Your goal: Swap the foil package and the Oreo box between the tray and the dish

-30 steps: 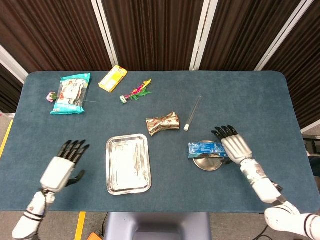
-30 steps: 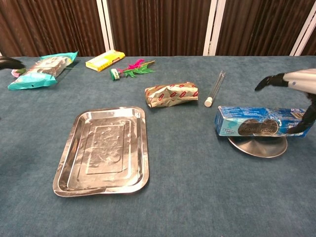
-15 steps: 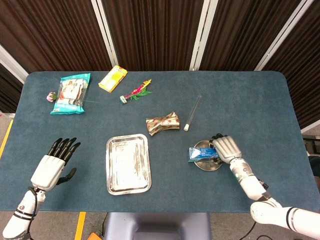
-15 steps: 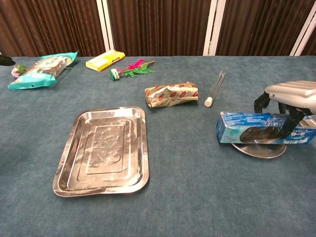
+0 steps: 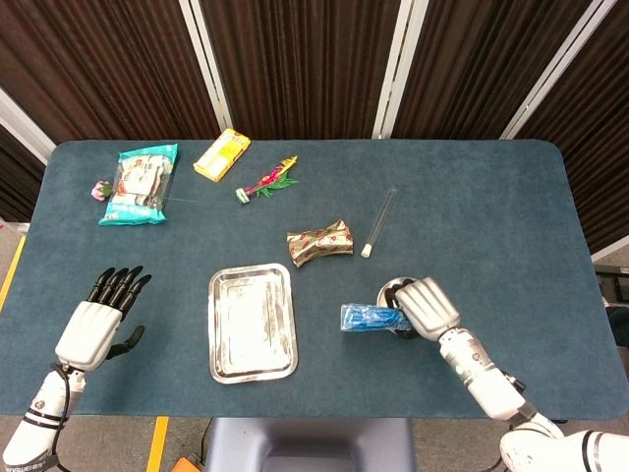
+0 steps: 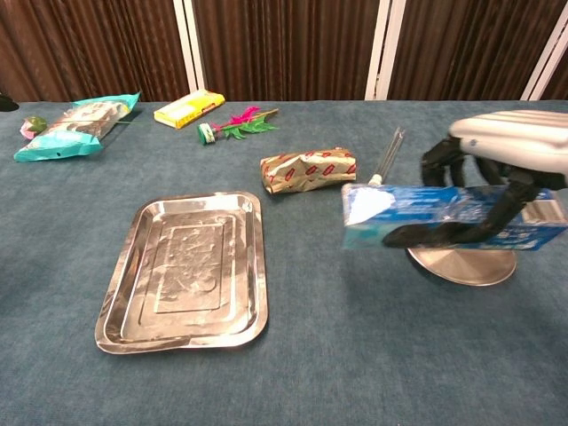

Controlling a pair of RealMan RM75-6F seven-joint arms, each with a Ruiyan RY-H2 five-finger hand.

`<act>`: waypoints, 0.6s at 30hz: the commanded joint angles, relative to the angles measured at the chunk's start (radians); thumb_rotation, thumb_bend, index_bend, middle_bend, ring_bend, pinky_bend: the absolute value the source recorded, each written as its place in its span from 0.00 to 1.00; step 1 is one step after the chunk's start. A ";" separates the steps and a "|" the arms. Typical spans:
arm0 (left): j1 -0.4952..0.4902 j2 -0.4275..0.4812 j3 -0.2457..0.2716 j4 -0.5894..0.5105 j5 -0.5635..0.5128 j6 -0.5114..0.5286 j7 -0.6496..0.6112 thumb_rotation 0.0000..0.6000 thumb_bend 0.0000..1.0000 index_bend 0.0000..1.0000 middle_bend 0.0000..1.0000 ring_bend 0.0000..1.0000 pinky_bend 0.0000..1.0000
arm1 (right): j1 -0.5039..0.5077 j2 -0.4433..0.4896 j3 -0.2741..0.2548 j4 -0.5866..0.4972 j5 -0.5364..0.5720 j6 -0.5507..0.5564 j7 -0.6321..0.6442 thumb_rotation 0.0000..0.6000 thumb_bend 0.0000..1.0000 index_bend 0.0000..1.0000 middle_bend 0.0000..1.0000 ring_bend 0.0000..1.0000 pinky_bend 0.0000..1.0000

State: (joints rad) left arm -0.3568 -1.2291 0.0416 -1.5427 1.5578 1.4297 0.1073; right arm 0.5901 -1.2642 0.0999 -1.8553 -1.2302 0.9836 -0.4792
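Observation:
My right hand point(image 5: 425, 307) point(image 6: 506, 151) grips the blue Oreo box point(image 5: 369, 318) point(image 6: 444, 217) and holds it lifted, left of and above the round steel dish point(image 5: 391, 295) point(image 6: 463, 264). The gold foil package point(image 5: 319, 242) point(image 6: 308, 169) lies on the blue cloth beyond the rectangular steel tray point(image 5: 253, 323) point(image 6: 185, 271), which has nothing in it. My left hand point(image 5: 96, 323) hovers open at the table's near left, fingers spread, holding nothing; the chest view shows only a fingertip of it.
A clear tube point(image 5: 378, 222) point(image 6: 387, 157) lies just beyond the dish. At the far left are a teal snack bag point(image 5: 142, 183) point(image 6: 75, 125), a yellow box point(image 5: 222, 154) point(image 6: 189, 108) and a pink-green flower sprig point(image 5: 265, 180) point(image 6: 235, 126).
My right hand closed on the Oreo box, raised it off the dish and carried it leftward toward the tray. My left hand shifted slightly leftward.

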 commanded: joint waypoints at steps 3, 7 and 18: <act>0.008 0.001 -0.007 0.002 0.000 -0.006 -0.006 1.00 0.37 0.00 0.00 0.00 0.00 | 0.077 -0.099 -0.003 0.004 0.072 -0.063 -0.117 1.00 0.41 0.81 0.61 0.57 0.77; 0.015 0.003 -0.010 0.007 0.000 -0.012 -0.010 1.00 0.37 0.00 0.00 0.00 0.00 | 0.101 -0.171 -0.011 0.039 0.148 -0.080 -0.138 1.00 0.41 0.53 0.58 0.52 0.52; 0.014 -0.012 -0.032 0.042 -0.019 -0.055 -0.008 1.00 0.37 0.00 0.00 0.00 0.00 | 0.102 0.028 -0.011 -0.114 0.190 -0.134 0.008 1.00 0.13 0.00 0.04 0.00 0.00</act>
State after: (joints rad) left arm -0.3422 -1.2396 0.0113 -1.5028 1.5391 1.3773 0.1017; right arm 0.6970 -1.3089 0.0793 -1.9167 -1.0363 0.8646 -0.5382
